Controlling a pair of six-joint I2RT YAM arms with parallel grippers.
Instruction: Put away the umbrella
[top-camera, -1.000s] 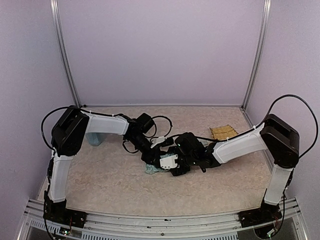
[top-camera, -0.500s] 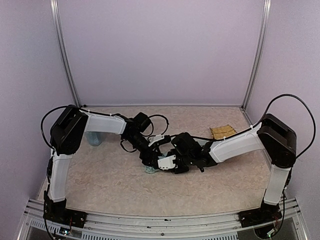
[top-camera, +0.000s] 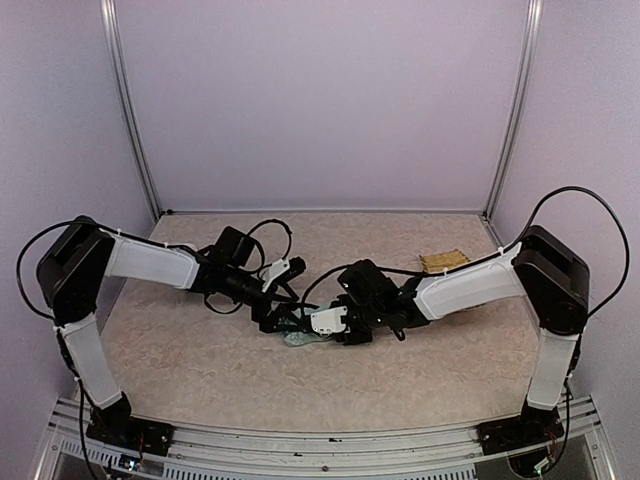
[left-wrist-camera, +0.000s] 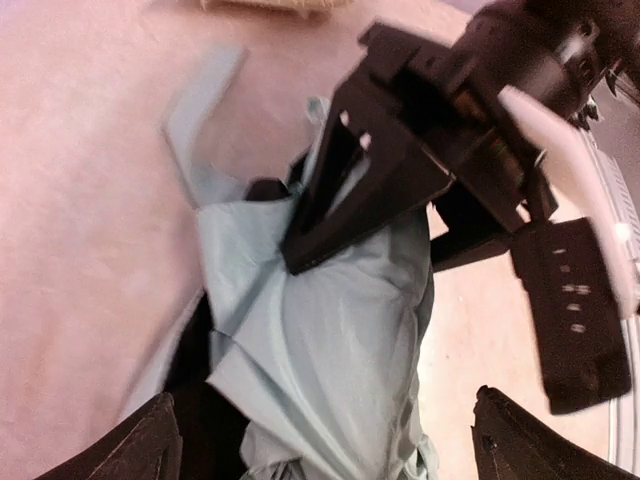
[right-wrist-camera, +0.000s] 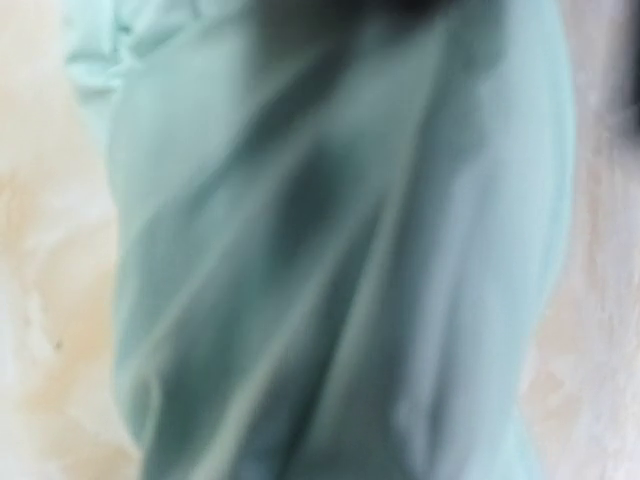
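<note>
Seen from above, the umbrella (top-camera: 298, 339) lies mostly hidden beneath both arms, with only a sliver of mint fabric showing. The right wrist view is a blur of that fabric, and the right gripper (top-camera: 318, 332) holds the umbrella. The left wrist view's bottom edge cuts off the umbrella's lower end.

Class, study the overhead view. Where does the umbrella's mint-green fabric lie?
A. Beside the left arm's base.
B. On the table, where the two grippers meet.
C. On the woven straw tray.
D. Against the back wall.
B: the umbrella lies bunched on the table between the left gripper and the right gripper, well apart from the woven straw tray.
</note>
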